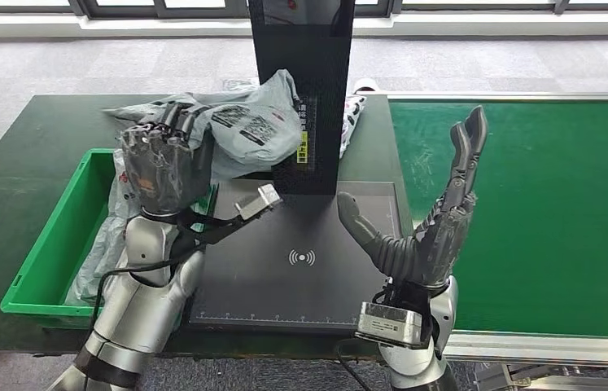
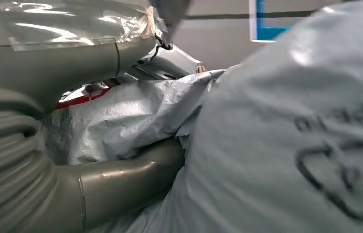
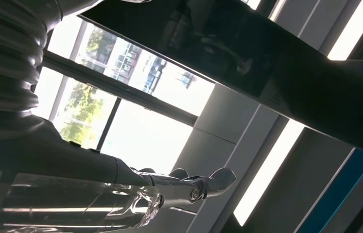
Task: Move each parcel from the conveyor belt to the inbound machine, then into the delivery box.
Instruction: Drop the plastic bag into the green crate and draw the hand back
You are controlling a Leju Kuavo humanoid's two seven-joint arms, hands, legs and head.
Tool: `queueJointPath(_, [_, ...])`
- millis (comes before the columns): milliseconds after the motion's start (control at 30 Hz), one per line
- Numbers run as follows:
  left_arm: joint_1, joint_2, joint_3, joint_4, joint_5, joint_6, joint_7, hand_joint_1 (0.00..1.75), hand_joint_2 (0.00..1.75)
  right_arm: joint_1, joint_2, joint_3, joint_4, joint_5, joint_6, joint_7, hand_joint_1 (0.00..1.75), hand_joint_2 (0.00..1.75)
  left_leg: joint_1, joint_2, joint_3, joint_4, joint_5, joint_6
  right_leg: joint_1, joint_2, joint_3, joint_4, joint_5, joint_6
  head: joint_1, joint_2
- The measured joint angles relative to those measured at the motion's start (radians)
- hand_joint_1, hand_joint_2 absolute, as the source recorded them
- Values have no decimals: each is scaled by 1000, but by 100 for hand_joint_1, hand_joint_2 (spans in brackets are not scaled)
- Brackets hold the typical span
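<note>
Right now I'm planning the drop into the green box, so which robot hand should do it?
The left robot hand: it already grips the grey parcel beside the green box. The right robot hand is open, holding nothing, nearer the conveyor belt.

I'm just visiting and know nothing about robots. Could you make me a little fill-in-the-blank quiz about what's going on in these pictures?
1. The left hand grips a grey plastic ____.
2. The right hand holds nothing, and its fingers are ____.
3. The delivery box beside the black inbound machine is coloured ____.
4. The conveyor belt lies on the robot's ____ side.

Missing words: parcel; apart; green; right
</note>
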Motion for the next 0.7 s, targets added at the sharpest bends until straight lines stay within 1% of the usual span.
queueJointPath(133, [0,-44,218,15,2,0,-134,175,175,5,-1,0,1,-2,0,0,0,175,0,0,0,0,1,-1,0,1,-1,0,0,0,0,0])
queueJointPath(233, [-1,-67,362,35,4,0,-187,175,175,8,-1,0,1,-1,0,0,0,175,0,1,0,0,1,-1,0,3,-1,0,0,0,0,0])
queueJointPath(333, [-1,-84,474,54,5,0,-224,175,175,10,-2,0,1,0,0,0,0,175,0,1,0,0,1,-1,0,3,-1,0,0,0,0,0])
queueJointPath(567, [-13,-112,636,94,5,0,-269,175,175,21,-4,0,1,6,0,0,0,175,0,1,-1,0,1,-1,0,2,-1,0,0,0,0,0])
queueJointPath(700, [-19,-118,691,114,5,0,-280,175,175,27,-6,0,1,6,0,0,0,175,0,1,-1,0,1,-1,0,2,-2,0,0,0,0,0])
